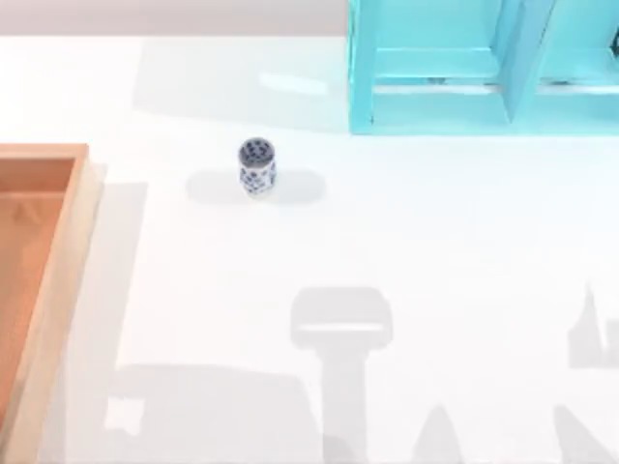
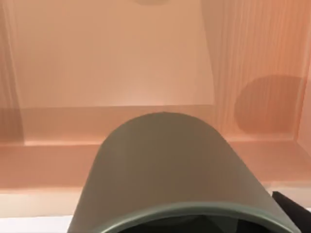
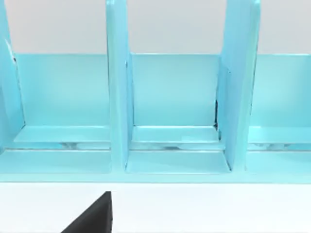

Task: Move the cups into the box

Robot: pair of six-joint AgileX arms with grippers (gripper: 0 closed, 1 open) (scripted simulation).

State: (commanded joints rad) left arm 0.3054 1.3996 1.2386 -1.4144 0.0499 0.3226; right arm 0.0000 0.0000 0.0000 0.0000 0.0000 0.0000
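Observation:
A white cup with a blue floral pattern (image 1: 256, 166) stands upright on the white table, right of the box and apart from it. The orange-brown box (image 1: 60, 253) with a light-wood rim lies at the left edge. In the left wrist view the dark olive-grey cup (image 2: 170, 160) hangs close to the camera above the box floor (image 2: 107, 58). My left gripper (image 2: 187, 221) is shut on it, and one black finger (image 2: 294, 212) shows beside the cup. The cup's shadow falls on the box floor. A dark part of my right gripper (image 3: 92, 218) faces the turquoise frame.
A turquoise shelf-like frame (image 1: 455, 87) stands at the back right of the table, its upright dividers (image 3: 119, 87) close in front of the right wrist camera. Arm shadows lie across the front of the table.

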